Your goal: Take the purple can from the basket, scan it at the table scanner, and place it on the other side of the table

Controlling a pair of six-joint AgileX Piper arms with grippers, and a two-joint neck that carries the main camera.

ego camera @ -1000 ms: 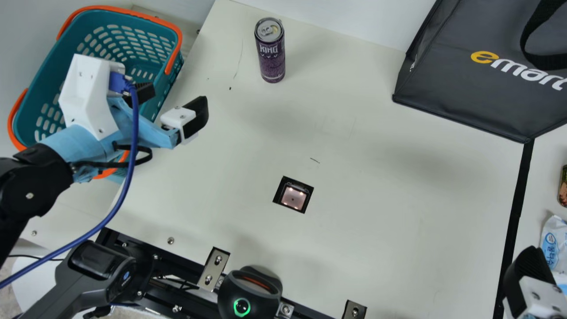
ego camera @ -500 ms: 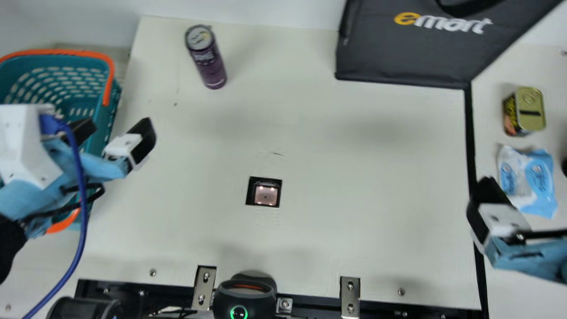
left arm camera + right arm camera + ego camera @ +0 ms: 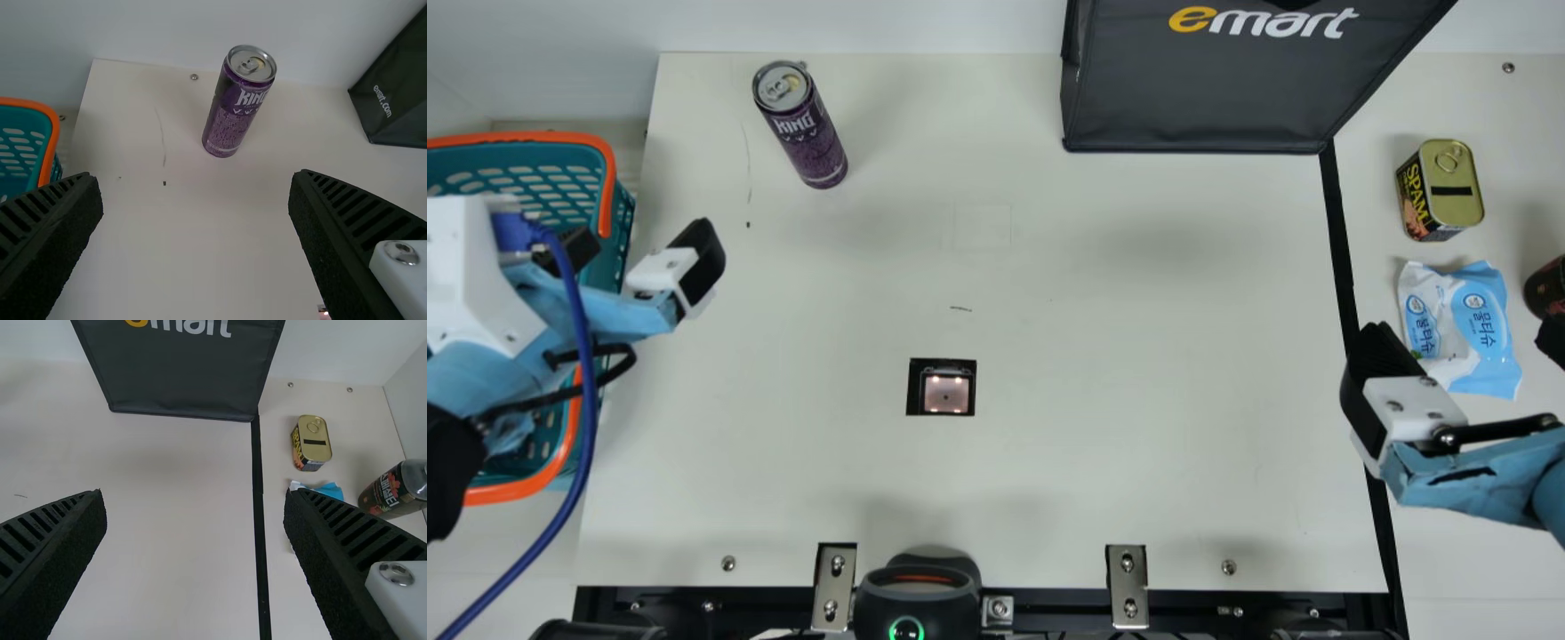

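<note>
The purple can point(image 3: 800, 124) stands upright on the table's back left part; the left wrist view shows the same can point(image 3: 239, 103) beyond the fingers. In the main view my left gripper point(image 3: 640, 252) is open near the basket's point(image 3: 607, 204) right side, nearer the front than the can and apart from it. From its wrist, the left gripper point(image 3: 195, 179) has nothing between its fingers. The table scanner point(image 3: 941, 387) is set into the tabletop, its window lit. My right gripper point(image 3: 1463, 356) stands open over the black tape line; its wrist view shows the gripper point(image 3: 195, 496) holding nothing.
A black bag point(image 3: 1200, 98) stands at the back. Right of the tape line point(image 3: 1341, 240) are a yellow-lidded tin point(image 3: 1449, 191), a blue and white packet point(image 3: 1463, 324) and a dark bottle point(image 3: 397, 487). A round black device point(image 3: 918, 596) sits at the front edge.
The neck camera has turned, bringing the tin, packet and more of the right arm into view. The can stays in its place on the table.
</note>
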